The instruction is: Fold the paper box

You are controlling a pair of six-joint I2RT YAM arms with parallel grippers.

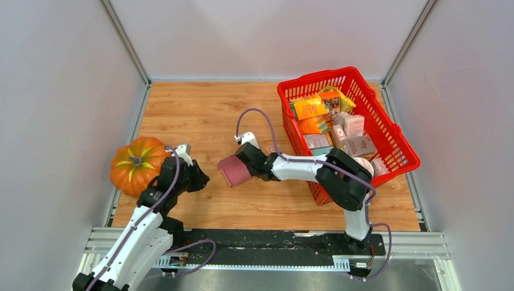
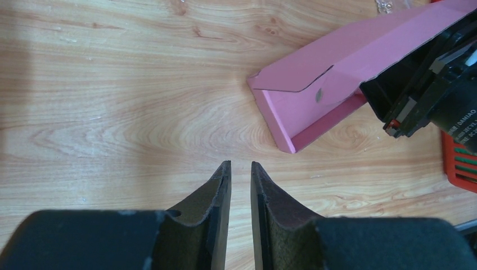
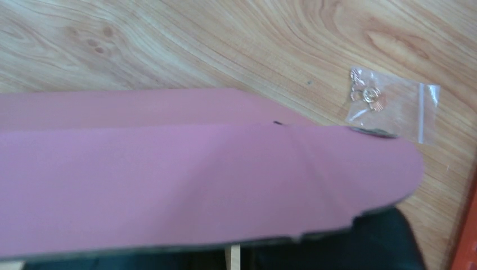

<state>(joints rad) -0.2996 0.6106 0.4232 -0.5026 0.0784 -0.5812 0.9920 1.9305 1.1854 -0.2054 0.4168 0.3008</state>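
Observation:
The paper box (image 1: 233, 171) is a partly folded plain pink carton, held just above the wooden table near its middle. My right gripper (image 1: 245, 165) is shut on its right end. In the left wrist view the box (image 2: 332, 76) slants up to the right into the black right gripper (image 2: 396, 98). In the right wrist view the pink sheet (image 3: 197, 180) covers most of the frame and hides the fingers. My left gripper (image 1: 203, 180) is just left of the box, not touching it. Its fingertips (image 2: 241, 166) stand a narrow gap apart with nothing between them.
An orange pumpkin (image 1: 136, 165) sits at the left table edge beside the left arm. A red basket (image 1: 315, 77) of groceries stands at the right rear. A small clear bag (image 3: 388, 104) with a gold trinket lies on the table beyond the box. Walls close in on three sides.

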